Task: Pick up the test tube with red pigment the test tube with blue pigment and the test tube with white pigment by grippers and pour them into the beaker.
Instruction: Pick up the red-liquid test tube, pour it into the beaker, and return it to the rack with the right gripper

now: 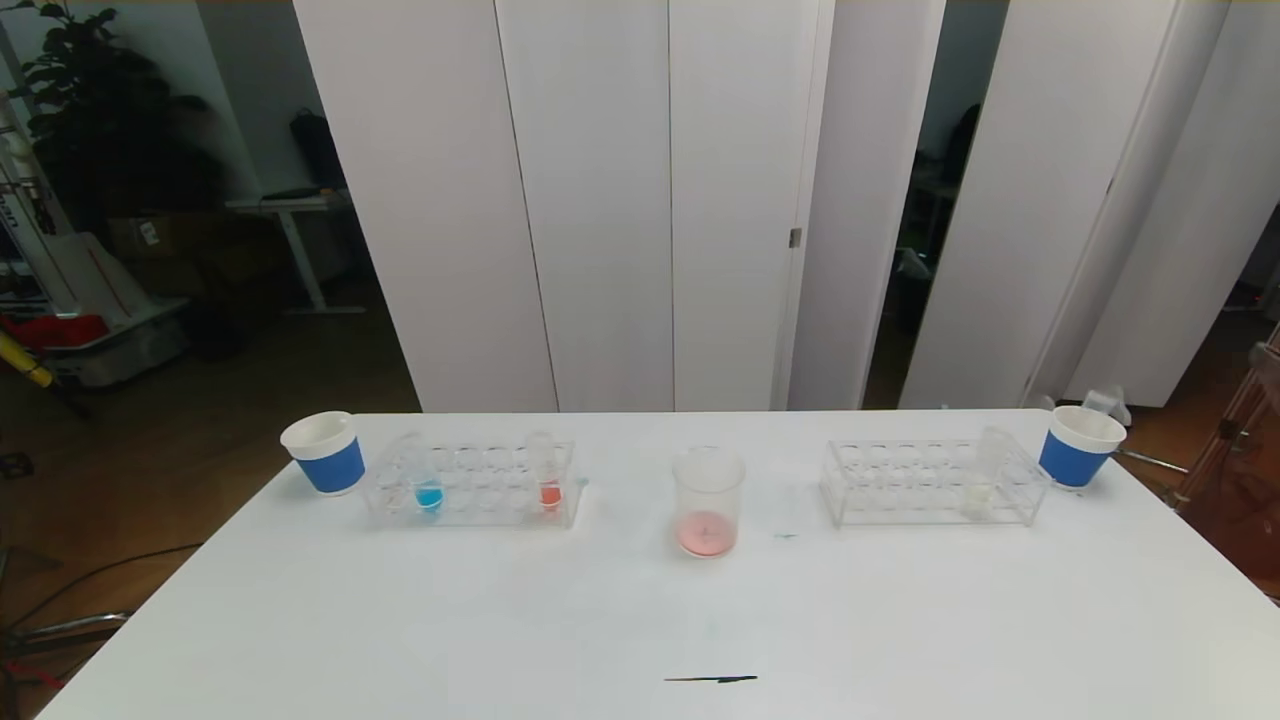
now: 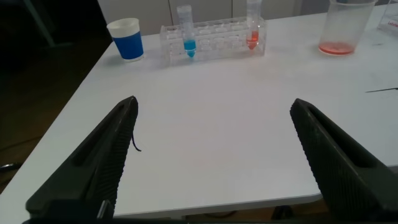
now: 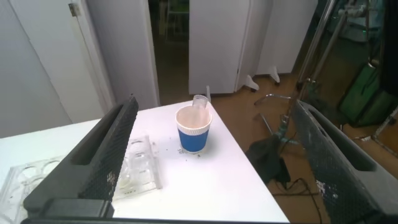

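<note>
The beaker (image 1: 708, 502) stood at the table's centre and already held a shallow pink-red pool, so the red pour looked done or at least begun, while blue and white remained, as far as I could judge. From the beaker, the left rack (image 1: 470, 485) lay toward nine o'clock; the test tube with blue pigment (image 1: 427, 487) stood upright in its outer end and the test tube with red pigment (image 1: 548, 472), some orange-red liquid at its bottom, stood in the end nearer the beaker. Toward three o'clock lay the right rack (image 1: 935, 483), with the test tube with white pigment (image 1: 982, 478) upright near its far-right end. A white paper cup with a blue band (image 1: 325, 452) sat just beyond the left rack, and another cup (image 1: 1079, 446) just beyond the right rack. Neither arm showed in the head view. The left gripper (image 2: 211, 162) hung over the near left part of the table, fingers spread wide and empty, well short of the tubes. The right gripper (image 3: 214, 162) hovered near the table's right end, likewise spread wide and gripping nothing. Both remaining tubes stood untouched in their racks.
</note>
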### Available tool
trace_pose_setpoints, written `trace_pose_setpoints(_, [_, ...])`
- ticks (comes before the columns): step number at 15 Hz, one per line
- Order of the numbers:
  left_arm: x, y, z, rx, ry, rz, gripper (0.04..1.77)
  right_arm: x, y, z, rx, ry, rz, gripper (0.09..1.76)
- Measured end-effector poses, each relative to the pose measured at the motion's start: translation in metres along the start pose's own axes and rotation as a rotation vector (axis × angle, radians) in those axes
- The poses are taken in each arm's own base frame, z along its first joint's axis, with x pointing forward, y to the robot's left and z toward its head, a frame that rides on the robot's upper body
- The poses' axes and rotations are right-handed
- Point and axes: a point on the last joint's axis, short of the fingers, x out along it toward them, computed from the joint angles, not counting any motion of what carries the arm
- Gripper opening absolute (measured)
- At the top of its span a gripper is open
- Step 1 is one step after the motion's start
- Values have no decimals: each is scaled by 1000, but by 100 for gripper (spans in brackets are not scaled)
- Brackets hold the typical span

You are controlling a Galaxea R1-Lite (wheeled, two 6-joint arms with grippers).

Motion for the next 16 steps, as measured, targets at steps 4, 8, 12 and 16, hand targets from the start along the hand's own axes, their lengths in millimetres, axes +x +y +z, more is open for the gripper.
trace_pose_setpoints(4, [0, 0, 0, 0, 0, 0, 175, -110, -15, 3, -5, -41, 79, 175])
trace_pose_setpoints(8, [0, 0, 0, 0, 0, 0, 175, -187, -32, -24, -4, -79, 168, 175])
trace_pose_setpoints(12, [0, 0, 0, 0, 0, 0, 175, -216, -41, -91, -16, -30, 277, 175])
trace_pose_setpoints(16, [0, 0, 0, 0, 0, 0, 175, -213, -39, -134, -26, 36, 349, 175])
